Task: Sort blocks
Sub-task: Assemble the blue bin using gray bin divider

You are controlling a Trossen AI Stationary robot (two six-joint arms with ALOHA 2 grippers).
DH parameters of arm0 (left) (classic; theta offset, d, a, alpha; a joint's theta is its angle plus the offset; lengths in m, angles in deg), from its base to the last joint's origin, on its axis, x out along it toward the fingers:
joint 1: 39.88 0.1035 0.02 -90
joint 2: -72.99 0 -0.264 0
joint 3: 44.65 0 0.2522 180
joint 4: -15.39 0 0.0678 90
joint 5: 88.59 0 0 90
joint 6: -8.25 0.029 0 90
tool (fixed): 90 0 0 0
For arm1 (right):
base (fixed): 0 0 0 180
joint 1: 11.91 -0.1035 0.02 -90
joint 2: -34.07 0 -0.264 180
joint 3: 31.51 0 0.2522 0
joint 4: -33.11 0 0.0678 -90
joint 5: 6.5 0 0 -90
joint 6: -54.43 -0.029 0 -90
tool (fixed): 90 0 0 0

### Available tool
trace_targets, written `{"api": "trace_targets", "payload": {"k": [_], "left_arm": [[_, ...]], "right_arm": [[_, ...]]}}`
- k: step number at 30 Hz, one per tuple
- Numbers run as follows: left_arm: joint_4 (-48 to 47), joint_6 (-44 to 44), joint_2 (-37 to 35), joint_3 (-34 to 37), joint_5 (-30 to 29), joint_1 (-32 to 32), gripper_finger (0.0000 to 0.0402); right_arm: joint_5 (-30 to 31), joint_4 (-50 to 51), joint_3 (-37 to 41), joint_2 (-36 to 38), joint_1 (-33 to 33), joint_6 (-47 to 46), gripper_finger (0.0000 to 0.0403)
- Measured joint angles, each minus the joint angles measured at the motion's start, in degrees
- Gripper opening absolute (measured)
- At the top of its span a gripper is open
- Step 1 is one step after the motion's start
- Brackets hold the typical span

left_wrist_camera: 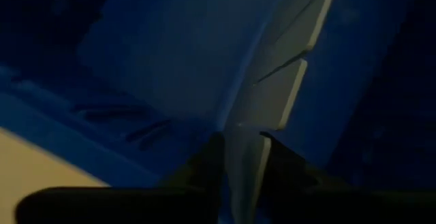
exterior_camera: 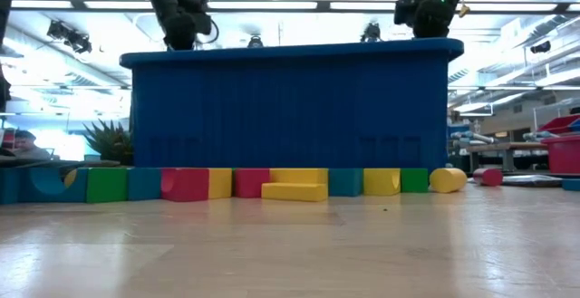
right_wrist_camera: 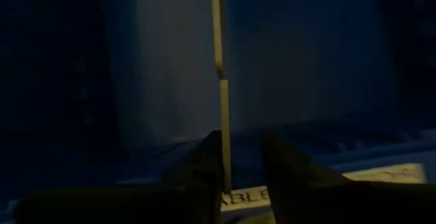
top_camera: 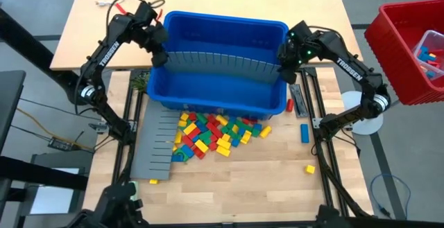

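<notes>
both grippers reach into the blue bin [top_camera: 215, 41], left gripper [top_camera: 159, 55] and right gripper [top_camera: 286, 67], each straddling an end of the grey ridged panel [top_camera: 222, 63], likely seating it as a divider; whether they clamp it, i cannot tell. the blocks [top_camera: 211, 134] lie heaped on the counter [top_camera: 263, 186] beside the bin. only the wrist views show the panel's edge between the fingers.

Large blue plastic bin [top_camera: 215, 82] mid-bench holding an upright grey ridged panel [top_camera: 222, 63], second grey ridged panel [top_camera: 156, 143] flat at its near left, red plastic crate [top_camera: 402, 41] far right, pale wooden bench [top_camera: 243, 179]
</notes>
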Motion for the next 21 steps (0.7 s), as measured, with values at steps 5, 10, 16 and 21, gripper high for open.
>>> {"api": "trace_targets", "payload": {"k": [5,10,16,21], "left_arm": [[2.2,-3.1,0.0,-8.0,0.6,-0.3,0.0133],[10.0,-4.7,-0.2,-12.1,7.1,-1.3,0.0136],[23.2,-11.1,-0.2,-6.3,26.4,-2.1,0.0136],[30.9,-12.9,-0.1,2.5,31.5,-4.4,0.0126]], "right_arm": [[0.8,-2.0,-6.9,1.6,-0.7,-0.5,0.0122],[-3.2,-11.7,-10.0,1.6,-1.4,-8.2,0.0128],[-16.5,-34.9,-1.6,1.5,-2.0,-18.8,0.0098],[-16.7,-55.5,10.3,1.4,-4.2,-23.7,0.0030]]}}
